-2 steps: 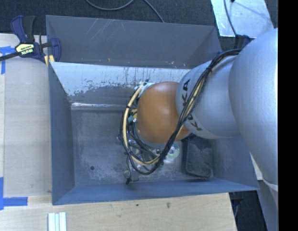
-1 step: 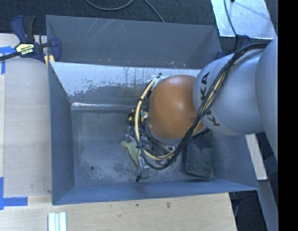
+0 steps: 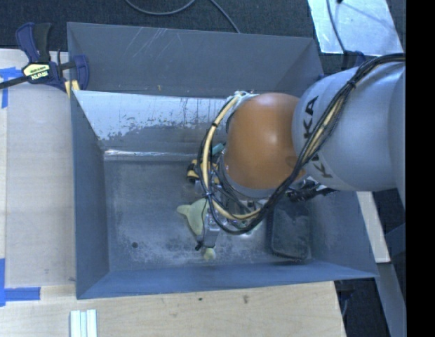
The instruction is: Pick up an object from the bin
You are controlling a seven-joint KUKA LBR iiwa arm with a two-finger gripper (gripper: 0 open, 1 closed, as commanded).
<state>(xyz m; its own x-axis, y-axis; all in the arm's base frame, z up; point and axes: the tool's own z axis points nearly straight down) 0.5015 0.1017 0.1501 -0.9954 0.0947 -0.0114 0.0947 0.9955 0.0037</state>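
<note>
though half-hidden, pale lump under hand

I see the grey metal bin, its scuffed floor bare toward 9 o'clock. A pale yellow-green lump lies on it just left of the middle. A small pale scrap sits at 6 o'clock near the front wall, and a dark grey block at 4 o'clock.
</note>
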